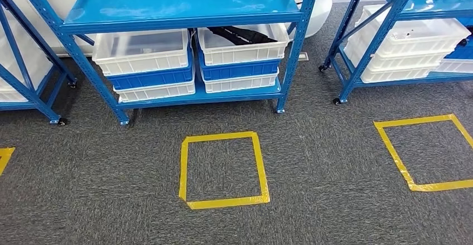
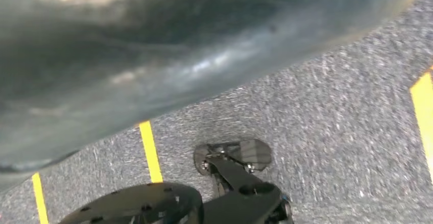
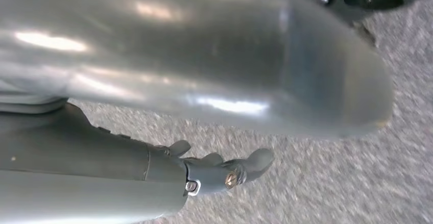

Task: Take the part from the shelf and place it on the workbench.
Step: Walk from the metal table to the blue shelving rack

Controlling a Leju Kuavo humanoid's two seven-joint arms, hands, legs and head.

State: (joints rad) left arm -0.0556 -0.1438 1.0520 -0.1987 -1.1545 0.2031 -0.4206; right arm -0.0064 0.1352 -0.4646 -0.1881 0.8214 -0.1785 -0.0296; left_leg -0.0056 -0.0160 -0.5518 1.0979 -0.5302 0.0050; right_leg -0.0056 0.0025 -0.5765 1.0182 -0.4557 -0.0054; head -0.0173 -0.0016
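The head view shows a blue shelf on grey carpet; on its lower level stand stacked white and blue bins, and the upper right bin contains a dark part. A yellow tape square lies on the carpet before the shelf. The left wrist view shows carpet and yellow tape; the left hand's state cannot be determined. The right wrist view shows the right hand above carpet, grasping nothing, fingers extended.

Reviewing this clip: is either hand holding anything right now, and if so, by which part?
The right hand holds nothing; its fingers hang over bare carpet. The part lies in its white bin on the shelf.
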